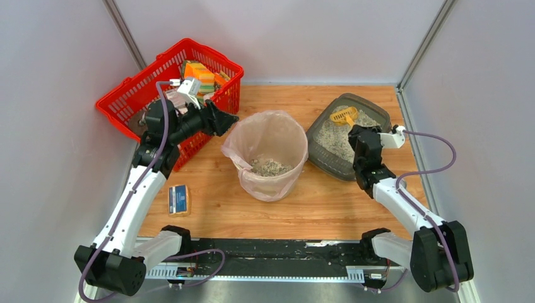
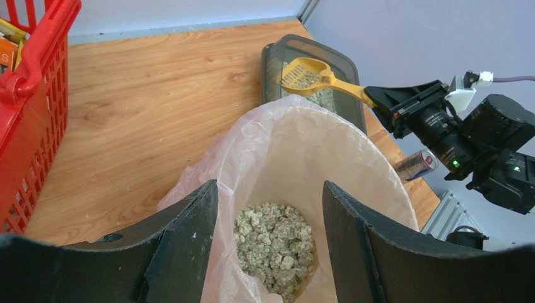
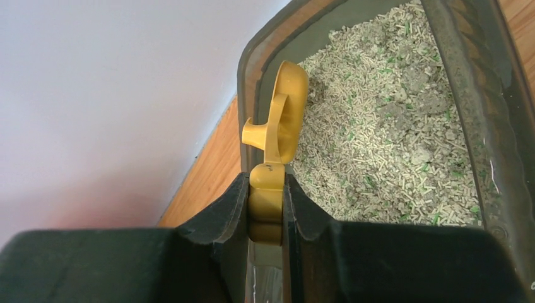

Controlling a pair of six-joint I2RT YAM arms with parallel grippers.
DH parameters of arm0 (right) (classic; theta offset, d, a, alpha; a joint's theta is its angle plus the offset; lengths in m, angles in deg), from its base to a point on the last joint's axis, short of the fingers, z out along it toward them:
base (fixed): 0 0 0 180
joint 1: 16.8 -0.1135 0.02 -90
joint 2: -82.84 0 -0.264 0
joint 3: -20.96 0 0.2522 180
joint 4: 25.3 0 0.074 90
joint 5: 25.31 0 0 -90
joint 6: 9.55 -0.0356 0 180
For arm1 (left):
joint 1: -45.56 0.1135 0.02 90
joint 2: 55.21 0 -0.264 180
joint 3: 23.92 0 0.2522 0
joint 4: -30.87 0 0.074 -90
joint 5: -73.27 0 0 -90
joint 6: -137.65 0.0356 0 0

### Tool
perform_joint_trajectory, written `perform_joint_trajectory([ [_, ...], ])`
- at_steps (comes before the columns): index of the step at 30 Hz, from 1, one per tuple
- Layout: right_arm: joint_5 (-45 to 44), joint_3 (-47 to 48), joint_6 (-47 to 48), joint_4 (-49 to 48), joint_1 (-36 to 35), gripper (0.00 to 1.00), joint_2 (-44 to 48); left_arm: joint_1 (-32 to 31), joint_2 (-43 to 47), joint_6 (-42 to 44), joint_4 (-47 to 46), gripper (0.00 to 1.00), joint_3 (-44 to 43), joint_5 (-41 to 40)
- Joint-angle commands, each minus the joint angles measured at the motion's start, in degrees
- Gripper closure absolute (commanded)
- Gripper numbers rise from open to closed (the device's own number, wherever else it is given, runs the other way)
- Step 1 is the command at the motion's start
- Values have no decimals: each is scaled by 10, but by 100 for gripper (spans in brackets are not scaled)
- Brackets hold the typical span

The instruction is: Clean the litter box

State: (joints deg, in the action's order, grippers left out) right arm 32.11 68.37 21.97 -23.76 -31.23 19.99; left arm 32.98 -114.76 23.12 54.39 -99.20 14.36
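The right claw (image 3: 265, 184) is pinching the handle of a yellow scoop (image 1: 344, 115), its fingers pressed tight against the plastic, above the litter box (image 1: 328, 163). In the overhead view the box is sitting at the right rear of the tabletop (image 1: 315, 208), at about 2 o'clock from the table's middle. Its long axis is running from 7 o'clock to 1 o'clock. The right arm is reaching over the box's near end and is plainly the nearer of the two.

From the claw, the scoop is pointing between 10 and 11 o'clock, and its long axis is lying along that same line. Its head is hanging over the box's rear left corner. From the left wrist view the head appears to be empty, with litter (image 3: 391, 126) showing through its slots.

The lined bin (image 1: 277, 186) is standing just beside the box, at roughly 9 o'clock from the right claw, with a heap of clumped litter already lying in its bottom. The coming move is probably the right claw opening to leave the scoop in the litter box.

The left claw (image 2: 270, 189) is hovering spread and empty over the bin's 10 o'clock rim, in front of the red basket (image 1: 126, 104).
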Motion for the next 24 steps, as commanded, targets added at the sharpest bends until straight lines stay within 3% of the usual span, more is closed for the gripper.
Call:
perform_joint_trajectory([
  [1, -27, -11, 0, -52, 1, 86, -10, 6, 2, -9, -28, 31, 4, 11],
  [3, -33, -17, 0, -32, 1, 78, -9, 7, 0, -10, -26, 31, 4, 12],
  [7, -45, -34, -2, -18, 1, 45, -3, 9, -4, -13, -24, 31, 2, 15],
  [14, -34, -32, 30, -12, 1, 26, 11, 9, 0, -8, -23, 31, 1, 13],
  [18, -48, -20, 44, 27, 0, 2, 30, 9, 7, -3, -21, 30, 1, 7],
  [24, -59, -32, 74, 44, 0, 0, 95, 9, 16, 8, -15, 30, 3, -10],
])
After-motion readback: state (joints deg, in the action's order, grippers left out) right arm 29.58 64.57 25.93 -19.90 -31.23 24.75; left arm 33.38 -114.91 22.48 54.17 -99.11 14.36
